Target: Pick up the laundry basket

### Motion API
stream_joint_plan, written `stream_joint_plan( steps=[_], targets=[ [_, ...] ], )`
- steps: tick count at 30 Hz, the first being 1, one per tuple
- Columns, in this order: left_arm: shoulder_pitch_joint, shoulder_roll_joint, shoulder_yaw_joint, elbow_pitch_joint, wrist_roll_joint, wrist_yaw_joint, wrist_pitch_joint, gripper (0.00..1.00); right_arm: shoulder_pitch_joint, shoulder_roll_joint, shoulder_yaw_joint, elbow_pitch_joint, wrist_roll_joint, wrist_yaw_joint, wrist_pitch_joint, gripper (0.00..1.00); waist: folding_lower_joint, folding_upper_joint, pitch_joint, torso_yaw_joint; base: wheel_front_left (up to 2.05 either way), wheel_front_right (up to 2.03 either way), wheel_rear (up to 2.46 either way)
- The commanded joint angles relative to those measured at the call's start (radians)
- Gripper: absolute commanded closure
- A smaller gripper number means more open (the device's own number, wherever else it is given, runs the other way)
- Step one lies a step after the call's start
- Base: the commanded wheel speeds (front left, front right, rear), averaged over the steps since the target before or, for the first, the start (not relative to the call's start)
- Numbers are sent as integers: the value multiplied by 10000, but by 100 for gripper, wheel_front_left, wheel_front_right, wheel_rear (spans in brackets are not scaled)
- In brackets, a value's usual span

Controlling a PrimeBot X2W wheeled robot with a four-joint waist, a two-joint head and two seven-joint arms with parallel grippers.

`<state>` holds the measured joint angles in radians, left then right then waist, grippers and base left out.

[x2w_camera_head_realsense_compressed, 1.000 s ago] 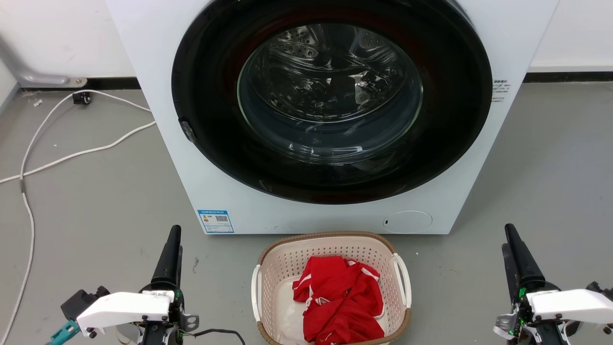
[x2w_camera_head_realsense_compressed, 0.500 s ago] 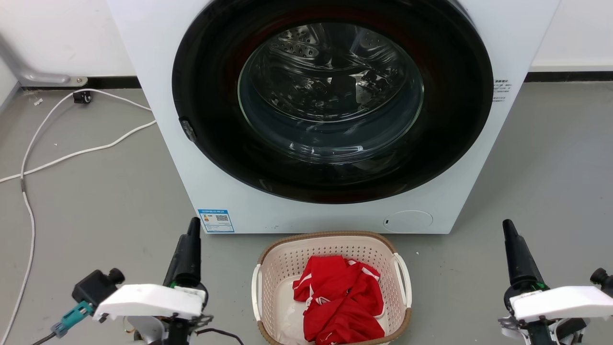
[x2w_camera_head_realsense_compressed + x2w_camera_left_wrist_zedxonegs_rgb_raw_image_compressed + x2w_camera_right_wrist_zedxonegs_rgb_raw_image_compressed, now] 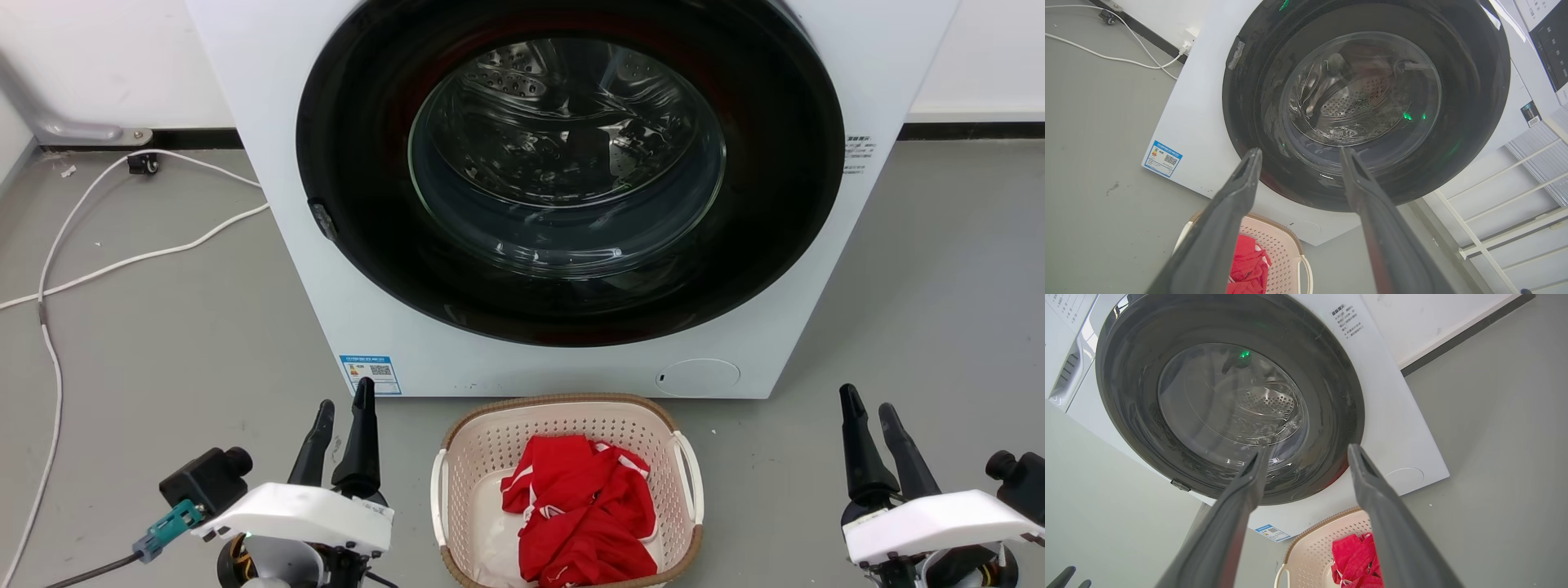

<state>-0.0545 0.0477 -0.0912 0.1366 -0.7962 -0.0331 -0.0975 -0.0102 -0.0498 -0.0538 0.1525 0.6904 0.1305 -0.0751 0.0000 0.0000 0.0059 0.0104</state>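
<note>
The laundry basket (image 3: 563, 403) stands on the grey floor just in front of the washing machine, cream with a brown rim and white side handles. A red garment (image 3: 584, 510) lies in it. My left gripper (image 3: 344, 394) is open, left of the basket and apart from it, fingers pointing towards the machine. My right gripper (image 3: 865, 399) is open too, well to the basket's right. In the left wrist view the left gripper (image 3: 1300, 150) holds nothing and the basket (image 3: 1286, 249) sits low between its fingers. In the right wrist view the right gripper (image 3: 1308, 446) is empty above the basket (image 3: 1314, 547).
The white washing machine (image 3: 277, 163) with its round dark glass door (image 3: 567, 163) rises close behind the basket. White cables (image 3: 122, 263) run over the floor at the left. A white rack (image 3: 1506, 212) stands beside the machine in the left wrist view.
My left gripper has moved right, closer to the basket. Both wrists have rolled, so each gripper's two fingers now show apart. The basket has stayed put.
</note>
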Motion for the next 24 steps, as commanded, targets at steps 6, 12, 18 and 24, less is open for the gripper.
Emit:
stream_joint_plan(
  steps=[6,12,18,24],
  targets=[
    [34,30,-208,-136,1138,101,-252,0,57,-16,19,-236,-1079,2,-51,0,0,0,2,14,0,0,0],
    [68,32,-387,-56,1978,81,-420,0,147,-16,80,-324,-1930,2,6,0,0,0,8,14,0,0,0],
    [91,32,-560,-5,2747,173,-584,0,244,-15,109,-413,-2646,1,39,0,0,0,8,14,0,0,0],
    [131,34,-705,63,3384,230,-729,0,320,-14,149,-540,-3326,1,5,0,0,0,8,26,0,0,0]
  ],
)
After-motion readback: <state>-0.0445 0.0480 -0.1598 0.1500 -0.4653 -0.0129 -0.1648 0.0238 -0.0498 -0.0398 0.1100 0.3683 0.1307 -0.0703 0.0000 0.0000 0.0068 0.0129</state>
